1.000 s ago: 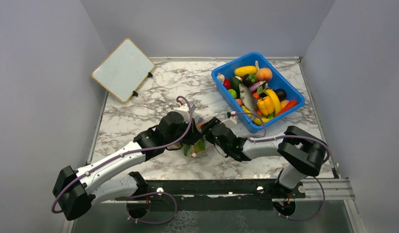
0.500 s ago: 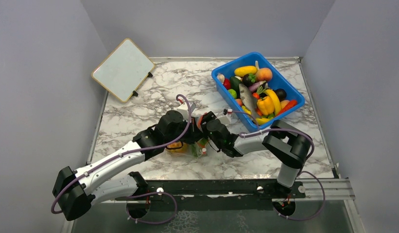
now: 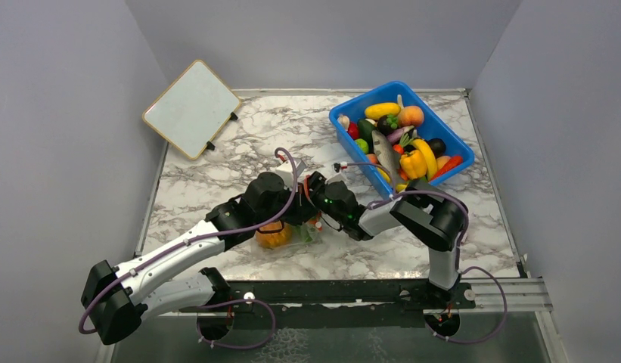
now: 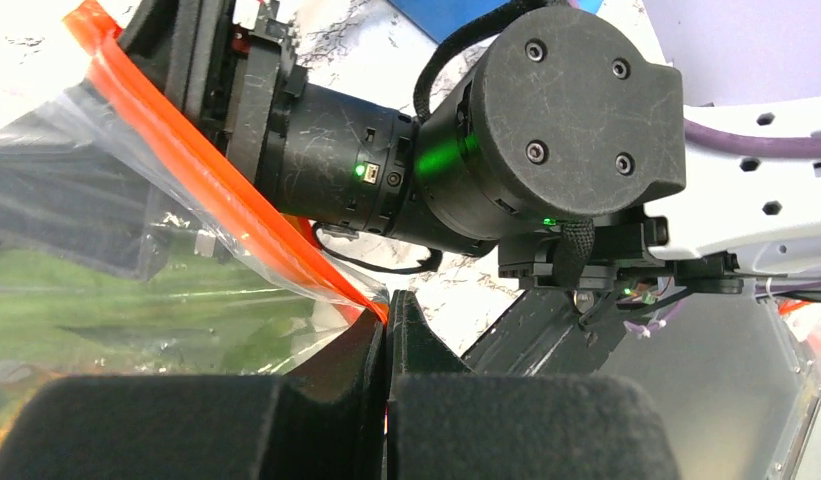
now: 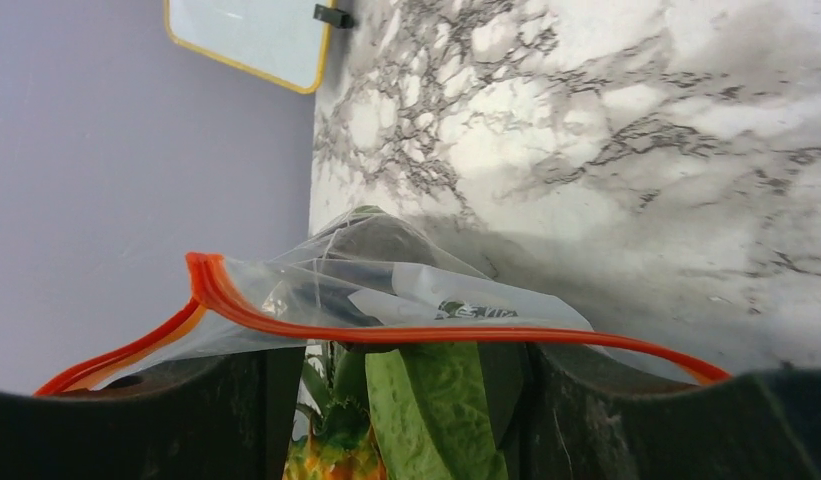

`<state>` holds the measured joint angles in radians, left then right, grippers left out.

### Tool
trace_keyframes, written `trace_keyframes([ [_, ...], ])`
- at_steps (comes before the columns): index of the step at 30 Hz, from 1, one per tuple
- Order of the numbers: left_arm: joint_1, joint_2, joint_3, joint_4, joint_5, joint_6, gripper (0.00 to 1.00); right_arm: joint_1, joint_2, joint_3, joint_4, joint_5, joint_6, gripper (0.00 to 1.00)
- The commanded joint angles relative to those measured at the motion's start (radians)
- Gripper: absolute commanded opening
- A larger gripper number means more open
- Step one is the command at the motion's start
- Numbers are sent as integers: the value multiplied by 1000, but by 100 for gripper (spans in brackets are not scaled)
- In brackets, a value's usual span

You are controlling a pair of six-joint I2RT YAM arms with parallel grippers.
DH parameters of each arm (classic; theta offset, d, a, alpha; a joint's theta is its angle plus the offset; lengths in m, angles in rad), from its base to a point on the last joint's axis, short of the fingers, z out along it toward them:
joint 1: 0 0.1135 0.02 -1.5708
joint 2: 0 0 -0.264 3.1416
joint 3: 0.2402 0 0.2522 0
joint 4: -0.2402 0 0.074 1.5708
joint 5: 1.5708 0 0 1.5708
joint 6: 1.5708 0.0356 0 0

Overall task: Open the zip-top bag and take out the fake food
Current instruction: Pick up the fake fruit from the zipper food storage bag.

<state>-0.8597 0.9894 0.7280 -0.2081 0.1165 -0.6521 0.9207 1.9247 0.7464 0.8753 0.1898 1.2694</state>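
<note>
Just left of the blue bin (image 3: 339, 130) lies the zip-top bag (image 3: 303, 231) — left gripper (image 4: 386, 330) pinched shut on its zip strip (image 4: 216, 200), right gripper (image 5: 401, 385) spread wide at the mouth, seemingly straddling the green leaf (image 5: 436, 410).

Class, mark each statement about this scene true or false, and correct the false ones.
1. The left gripper is shut on the red strip of the bag. True.
2. The blue bin is empty. False: it holds toy food.
3. A green leaf lies inside the bag. True.
4. The white board lies right of the bin. False: it sits far left of it.
</note>
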Motion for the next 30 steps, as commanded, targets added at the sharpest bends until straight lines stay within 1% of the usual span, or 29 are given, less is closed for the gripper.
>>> trace_keyframes([
  [1,-13,-3,29,37,101,30,0,-11,45,31,155,-75,-119,62],
  [4,-13,-1,33,37,113,36,0,-11,63,44,200,-155,-223,62],
  [8,-13,-6,36,37,115,44,0,-12,78,22,288,-255,-338,63],
  [11,-13,-12,36,37,117,48,0,-14,80,32,255,-318,-424,63],
  [12,-12,-14,36,38,117,50,0,-14,79,37,241,-336,-450,62],
  [13,-13,-14,36,37,117,51,0,-15,78,42,229,-348,-465,59],
  [14,-12,-15,36,38,117,53,0,-14,74,41,230,-357,-479,52],
  [15,-12,-15,37,37,119,55,0,-15,71,34,237,-361,-485,43],
  [18,-13,-11,40,38,126,58,0,-18,38,-7,245,-319,-469,28],
  [20,-13,-6,42,38,132,61,0,-26,9,-43,236,-282,-455,21],
  [22,-13,-1,43,38,139,63,0,-38,-22,-79,200,-246,-435,18],
  [23,-13,1,42,38,143,65,0,-44,-38,-100,186,-235,-431,18],
  [24,-13,3,42,41,149,68,0,-47,-52,-117,188,-237,-434,20],
  [27,-13,15,49,55,181,80,0,-52,-73,-140,231,-326,-461,34],
  [28,-13,23,54,59,192,86,0,-52,-75,-137,228,-353,-455,41],
  [30,-13,38,69,62,217,98,0,-52,-75,-131,206,-388,-431,52],
])
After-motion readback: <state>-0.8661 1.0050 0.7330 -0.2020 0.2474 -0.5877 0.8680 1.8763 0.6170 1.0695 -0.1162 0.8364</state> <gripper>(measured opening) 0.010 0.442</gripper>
